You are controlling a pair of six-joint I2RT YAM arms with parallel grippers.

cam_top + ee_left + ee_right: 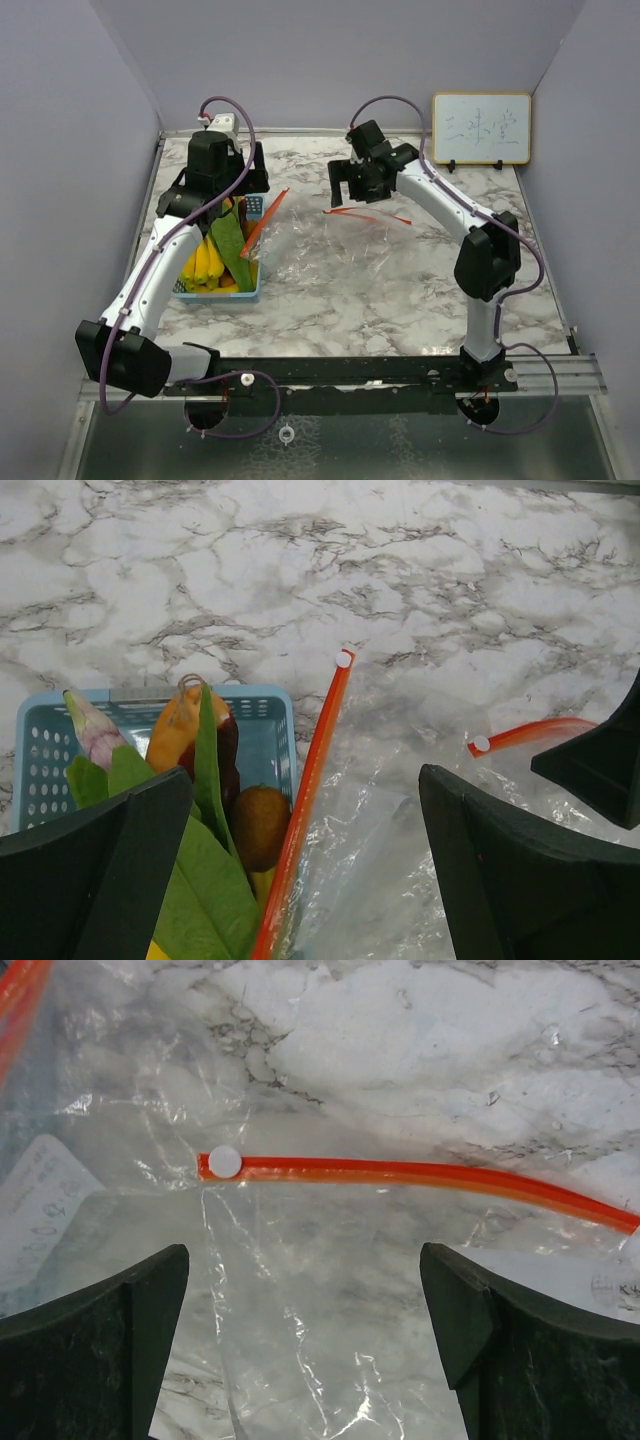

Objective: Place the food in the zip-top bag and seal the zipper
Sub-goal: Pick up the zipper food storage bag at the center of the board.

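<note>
Nearest the arm bases, on the left of the marble table (400, 300), the light-blue basket (215, 294) holds all the food that is visible: yellow bananas (203, 264), a long dark-green vegetable (232, 240), an orange-red piece (172, 735) and a brown kiwi-like fruit (260, 825) (a pale purple-tipped bulb also lies in it).

Status: no item is transferred yet. The full loading sequence and the sealing step remain.

Just beside the basket, toward the table centre, the clear zip-top bag (330, 255) lies flat. No food is visible inside it. Its mouth is unsealed: one orange zipper track (318, 770) runs along the basket's right wall, and the zipper of a second bag lies apart from it, further right.

Left gripper (305, 790): positioned over the basket and the adjacent track, fingers spread wide, nothing between them.

Right gripper (305, 1260): positioned over the second bag's zipper, fingers likewise spread, holding nothing.

Against the far wall stands a small whiteboard (481, 127).
</note>
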